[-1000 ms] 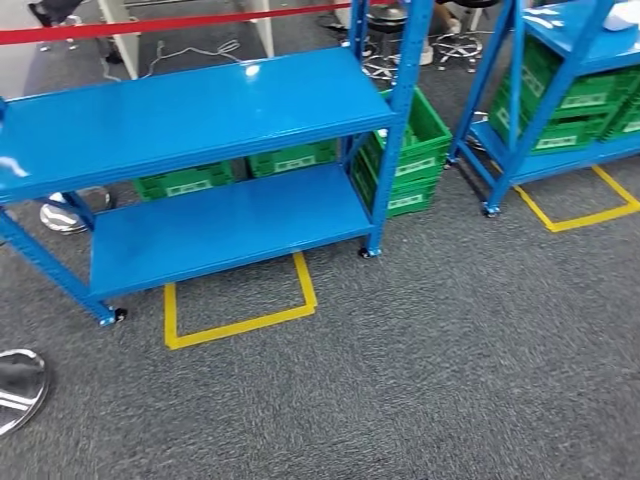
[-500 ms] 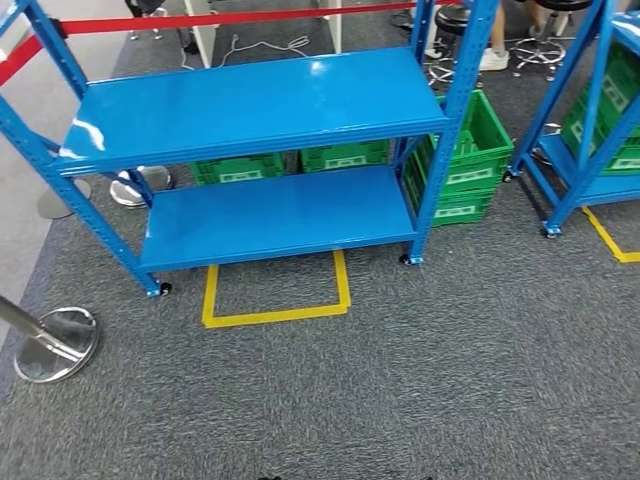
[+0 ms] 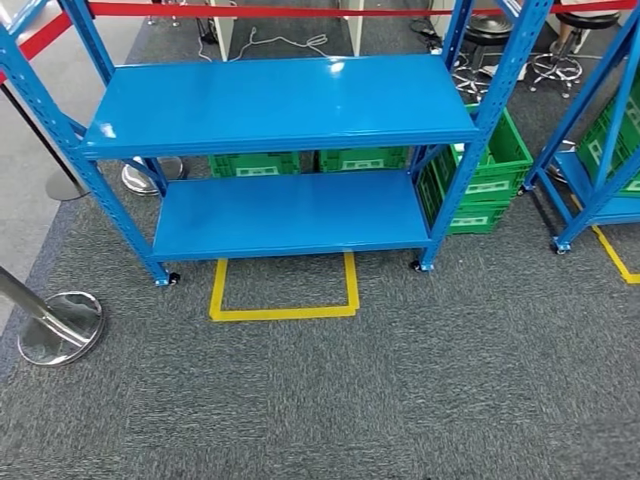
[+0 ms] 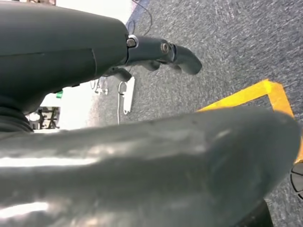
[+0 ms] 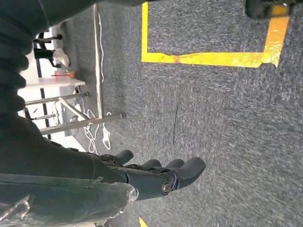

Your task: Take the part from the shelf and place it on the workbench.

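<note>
1. Blue shelf (image 3: 283,100) fills upper centre of head view, two bare decks; no part visible on either, can't tell where it is.
2. Yellow floor tape (image 3: 285,310) sits centre frame, just below the lower deck.
3. Green crates (image 3: 483,185) at right, behind the shelf post.
4. Chrome stanchion base (image 3: 60,328) at lower left.
5. Left hand (image 4: 157,49): fingers extended, holding nothing.
6. Right hand (image 5: 157,172): fingers loosely together, straight, empty, over grey carpet (image 5: 221,137).

bright, even overhead light; white glare on the blue shelf (image 3: 332,68); carpet (image 3: 453,380) edges slightly motion-blurred.
</note>
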`<state>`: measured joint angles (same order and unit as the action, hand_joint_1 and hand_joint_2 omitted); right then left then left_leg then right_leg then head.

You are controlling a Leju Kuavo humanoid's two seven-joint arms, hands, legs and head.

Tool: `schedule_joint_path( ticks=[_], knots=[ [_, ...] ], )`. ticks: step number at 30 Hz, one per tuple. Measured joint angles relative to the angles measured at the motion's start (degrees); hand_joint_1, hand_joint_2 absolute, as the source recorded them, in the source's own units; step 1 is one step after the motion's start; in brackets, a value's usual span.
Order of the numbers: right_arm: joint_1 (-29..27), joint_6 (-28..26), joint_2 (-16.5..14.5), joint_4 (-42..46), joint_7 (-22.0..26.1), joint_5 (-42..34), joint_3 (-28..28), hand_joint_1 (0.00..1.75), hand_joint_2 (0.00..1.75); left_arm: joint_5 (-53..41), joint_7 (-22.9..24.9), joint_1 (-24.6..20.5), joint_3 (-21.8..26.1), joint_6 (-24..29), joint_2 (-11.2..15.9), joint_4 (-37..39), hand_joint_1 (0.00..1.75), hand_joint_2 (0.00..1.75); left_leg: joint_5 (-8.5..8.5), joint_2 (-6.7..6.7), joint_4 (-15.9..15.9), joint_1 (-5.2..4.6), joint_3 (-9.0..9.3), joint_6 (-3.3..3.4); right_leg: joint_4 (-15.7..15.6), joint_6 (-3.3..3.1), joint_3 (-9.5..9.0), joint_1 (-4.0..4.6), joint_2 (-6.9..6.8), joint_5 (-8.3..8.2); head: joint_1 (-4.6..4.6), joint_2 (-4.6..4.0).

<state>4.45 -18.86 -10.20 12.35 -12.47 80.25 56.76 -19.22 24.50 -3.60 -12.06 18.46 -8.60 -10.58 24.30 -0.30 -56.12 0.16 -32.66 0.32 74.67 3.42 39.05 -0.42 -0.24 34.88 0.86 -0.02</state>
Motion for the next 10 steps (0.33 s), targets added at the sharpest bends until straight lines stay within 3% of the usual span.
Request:
schedule_joint_path(
  ticks=[1,2,4,6,8,10],
  knots=[
    [-0.06,-0.30,0.00,0.00,0.09,0.35,-0.09,0.00,1.75,0.00,0.00,0.01,0.01,0.05,-0.01,0.00,0.00,0.00,0.07,-0.17,-0.09,0.08,0.07,0.01,-0.22,0.47,0.08,-0.29,0.01,-0.90,0.03,0.00],
    [-0.11,-0.59,0.01,0.00,0.11,0.72,-0.21,0.00,1.75,0.00,0.00,0.02,0.01,0.08,-0.02,0.00,0.00,0.00,0.19,-0.34,-0.27,0.25,0.13,-0.09,-2.69,1.07,-0.97,-0.71,0.00,-2.77,0.03,0.00],
    [-0.10,-1.11,-0.10,-0.03,0.02,1.17,-0.44,0.00,1.75,-0.01,-0.01,0.00,0.05,0.09,0.07,0.00,0.00,0.00,0.79,-0.71,-1.25,0.49,-0.03,-0.73,-10.32,2.67,-4.52,-1.69,0.23,-6.35,0.17,0.00],
    [0.00,-1.32,-0.26,-0.12,0.08,1.16,-0.56,0.00,1.75,-0.01,-0.09,-0.02,0.16,0.11,0.19,0.00,0.00,0.00,1.38,-0.91,-2.33,0.38,-0.49,-1.14,-14.28,2.08,-6.45,-2.10,0.73,-7.45,0.36,0.00],
    [0.06,-0.97,-0.29,-0.17,0.18,1.10,-0.70,0.00,1.75,-0.01,-0.25,-0.03,0.28,0.12,0.23,0.00,0.00,0.00,1.27,-0.95,-2.39,0.28,-0.70,-1.21,-14.33,0.49,-6.38,-1.91,1.01,-7.44,0.27,0.00],
    [0.05,-0.60,-0.30,-0.17,0.18,1.08,-0.77,0.00,1.75,0.00,-0.33,-0.03,0.39,0.12,0.26,0.00,0.00,0.00,0.92,-0.94,-1.99,0.34,-0.65,-1.47,-14.32,0.36,-6.20,-1.78,1.04,-7.47,0.15,0.00]
  ],
)
